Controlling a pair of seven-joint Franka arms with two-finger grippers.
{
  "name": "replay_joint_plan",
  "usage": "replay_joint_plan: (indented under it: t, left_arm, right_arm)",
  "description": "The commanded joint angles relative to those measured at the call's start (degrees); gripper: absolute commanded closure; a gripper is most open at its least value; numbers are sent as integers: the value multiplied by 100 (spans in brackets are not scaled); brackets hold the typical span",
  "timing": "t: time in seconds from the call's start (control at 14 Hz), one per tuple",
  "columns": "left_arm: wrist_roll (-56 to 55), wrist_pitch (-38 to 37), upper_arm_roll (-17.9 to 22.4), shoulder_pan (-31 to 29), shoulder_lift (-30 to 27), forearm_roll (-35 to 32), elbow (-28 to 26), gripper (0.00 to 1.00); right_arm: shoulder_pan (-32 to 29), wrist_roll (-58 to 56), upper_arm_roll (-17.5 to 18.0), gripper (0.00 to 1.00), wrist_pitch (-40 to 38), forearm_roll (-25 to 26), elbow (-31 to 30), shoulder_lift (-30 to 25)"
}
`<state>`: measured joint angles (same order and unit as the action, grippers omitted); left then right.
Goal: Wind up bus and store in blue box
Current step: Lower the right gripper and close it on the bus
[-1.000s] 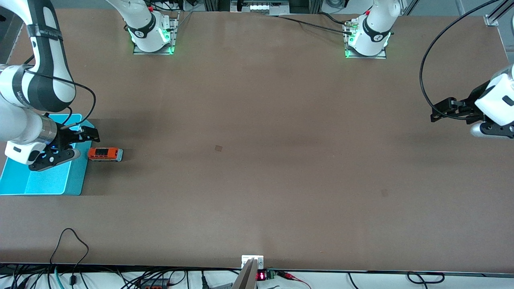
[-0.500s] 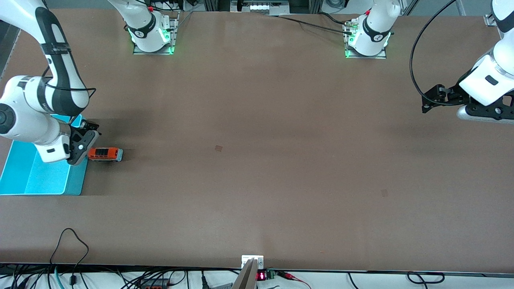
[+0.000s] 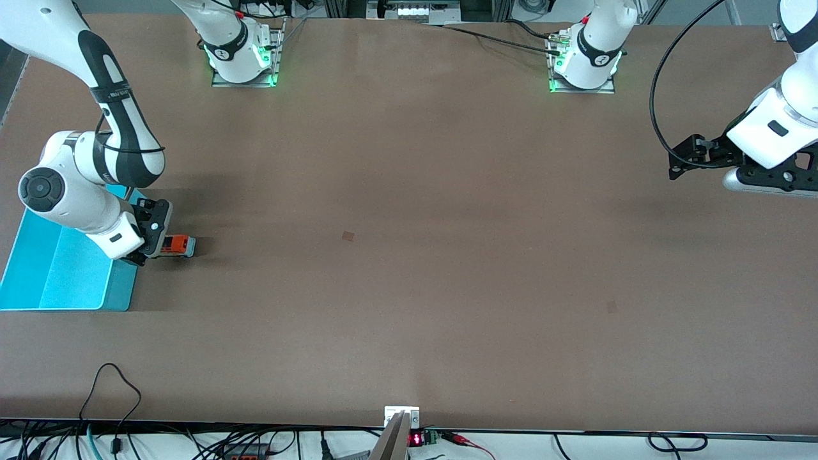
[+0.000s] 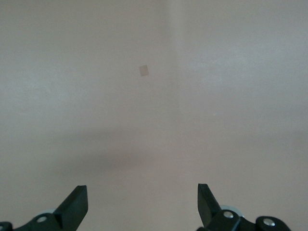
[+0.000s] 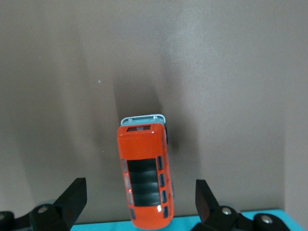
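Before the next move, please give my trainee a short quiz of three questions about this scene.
1. True or false: the bus is inside the box.
2. Which gripper is over the bus: (a) left gripper, (b) right gripper?
3. Fill in: the right gripper's fingers are ____.

Key: 1 false, it stands on the table beside the box. 2 b. 3 open, one on each side of the bus.

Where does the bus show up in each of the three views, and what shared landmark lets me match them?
Front view: the bus stands on the table beside the blue box, partly covered by the right gripper.
Left wrist view: not in it, only bare table and the open left gripper.
Right wrist view: the bus sits between the open fingers.
Shared landmark: the blue box's rim, beside the bus in both views.
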<state>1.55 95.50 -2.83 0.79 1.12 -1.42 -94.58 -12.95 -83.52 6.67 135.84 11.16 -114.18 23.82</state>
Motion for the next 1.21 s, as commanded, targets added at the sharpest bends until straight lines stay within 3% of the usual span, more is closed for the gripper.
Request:
replay_joint_plan:
  t: [0.0, 0.14, 0.36, 0.64, 0.71, 0.86, 0.93, 1.14]
  left_arm:
    - [82, 30, 90, 79, -77, 36, -69, 0]
    - [82, 30, 90, 70, -77, 36, -69, 0]
    - [82, 30, 90, 79, -68, 36, -69, 0]
    - [82, 21, 90, 79, -77, 36, -69, 0]
    - [91, 21, 81, 88, -77, 36, -69, 0]
    - [82, 21, -24, 105, -77, 36, -60, 0]
    - [82, 21, -33, 105, -77, 28, -60, 0]
    - [82, 30, -42, 105, -86, -16, -52, 0]
  right_arm:
    - [-137, -349, 107, 0, 319, 70, -43, 183]
    - [-146, -358, 107, 0, 486, 70, -87, 333]
    - [-313, -367, 98, 0, 1232, 53, -640, 351]
    - [-322, -341, 98, 0, 1497, 26, -650, 579]
    - [-357, -349, 98, 8, 1533, 26, -650, 606]
    - [-340, -332, 98, 81, 1481, 44, -615, 563]
    - [-322, -306, 98, 99, 1480, 53, -571, 554]
    - [-296, 254, 107, 100, 1367, -9, -518, 413]
